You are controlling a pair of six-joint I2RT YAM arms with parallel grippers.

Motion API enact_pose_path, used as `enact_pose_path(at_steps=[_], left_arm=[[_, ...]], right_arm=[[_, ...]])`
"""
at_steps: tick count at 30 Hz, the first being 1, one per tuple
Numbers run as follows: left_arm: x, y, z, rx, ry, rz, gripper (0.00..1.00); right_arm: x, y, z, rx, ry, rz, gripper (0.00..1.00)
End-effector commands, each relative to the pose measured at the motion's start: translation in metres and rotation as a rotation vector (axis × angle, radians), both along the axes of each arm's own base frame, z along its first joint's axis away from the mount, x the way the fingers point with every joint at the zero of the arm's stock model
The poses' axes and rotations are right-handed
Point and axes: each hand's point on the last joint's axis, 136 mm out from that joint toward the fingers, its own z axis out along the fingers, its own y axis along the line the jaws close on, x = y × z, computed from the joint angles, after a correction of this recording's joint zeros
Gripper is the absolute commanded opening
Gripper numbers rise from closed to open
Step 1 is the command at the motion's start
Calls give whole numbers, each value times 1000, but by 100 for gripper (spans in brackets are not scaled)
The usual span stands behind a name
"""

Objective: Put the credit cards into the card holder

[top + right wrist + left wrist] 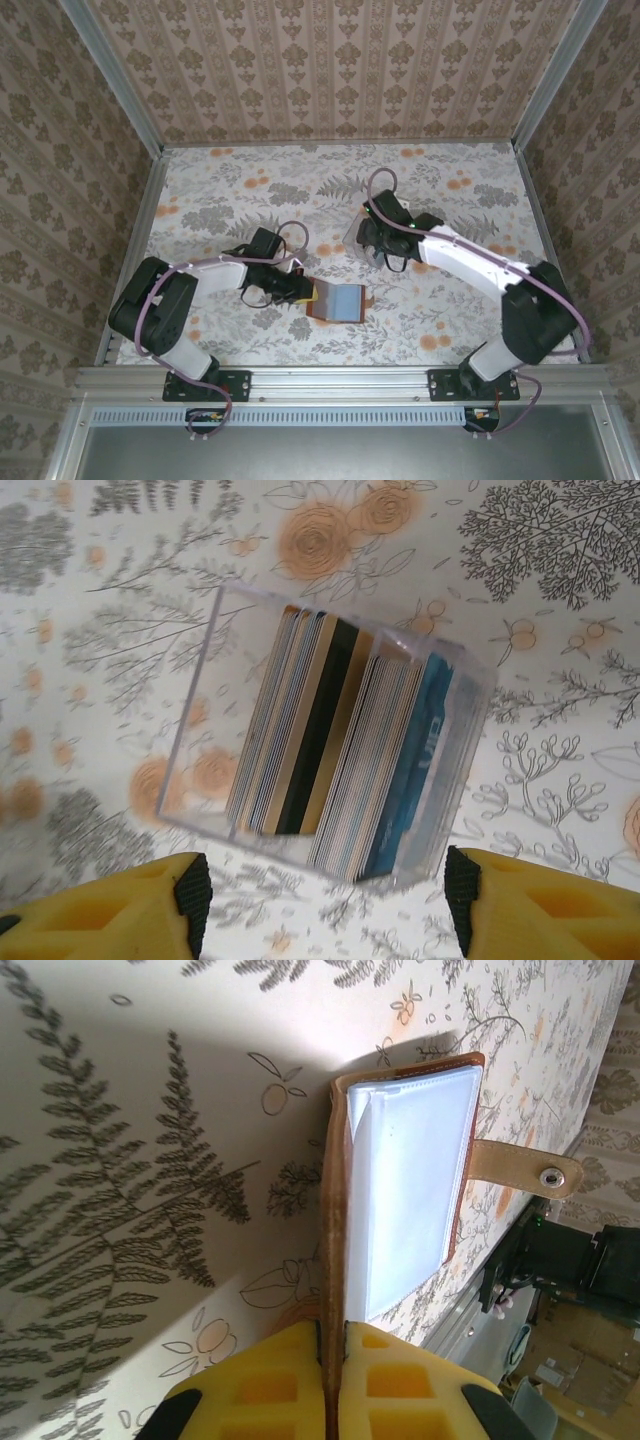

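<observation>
Left tool (292, 286): closed tight on one edge of the holder (338, 301). In the left wrist view the two yellow fingers (265, 1390) press together with the brown leather pinched between them.
Holder: lies opened out on the tabletop (250, 180), just right of the left tool and near the front middle. In the top view it shows a pale blue-white inside with a brown border.
Holder, close up: a brown leather spine (336, 1200) runs straight away from the fingers. Clear plastic sleeves (410, 1190) fan out to its right, glaring white.
Strap (525, 1168): a tan tab with a metal snap, sticking out from the holder's far long side, unfastened and lying over the tabletop.
Right tool (372, 240): wide open and holding nothing. In the right wrist view its yellow fingers (110, 915) sit at the bottom corners, well apart.
Box (200, 720): clear plastic, resting on the tabletop ahead of the right tool's fingertips, skewed to them. I cannot tell if either finger touches it.
Cards (330, 760): a stack standing on edge inside the box, packed to one side. Blue, tan, black and pale edges show.
Box in the top view (355, 228): just left of the right tool, up and right of the holder, apart from it.
Tabletop: floral cloth in grey and orange.
</observation>
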Motion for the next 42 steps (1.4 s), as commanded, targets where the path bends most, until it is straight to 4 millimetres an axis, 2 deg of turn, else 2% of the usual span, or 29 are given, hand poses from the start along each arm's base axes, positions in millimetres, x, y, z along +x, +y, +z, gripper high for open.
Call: enact_pose_path(at_steps=[1,6,10,14,21,26,36,42], left_arm=[[3,-5,1,-9,5,-2,7],[3,-6,3,0,-4,0,7],[4,-8,7,-1,-11,-6,7],[4,-7,6,5,-15,2,7],[4,-9,5,0,-7,-7,7],[5,-9,1,8,-1,-11,7],[2,-9,-2,12,7,-21,7],[2,-12,-4,8,23,-26,7]], right_arm=[[13,-8,-10,-107,38,-14,67],[41,4,-23,-165,59,-6,70],[51,3,-37,-243,92,1,71],[53,-3,-44,-314,132,22,70],[48,-31,-32,-504,136,71,68],[44,-33,-31,-476,148,112,59],[32,-31,-15,-353,139,115,34],[27,-28,-15,-308,152,126,23]])
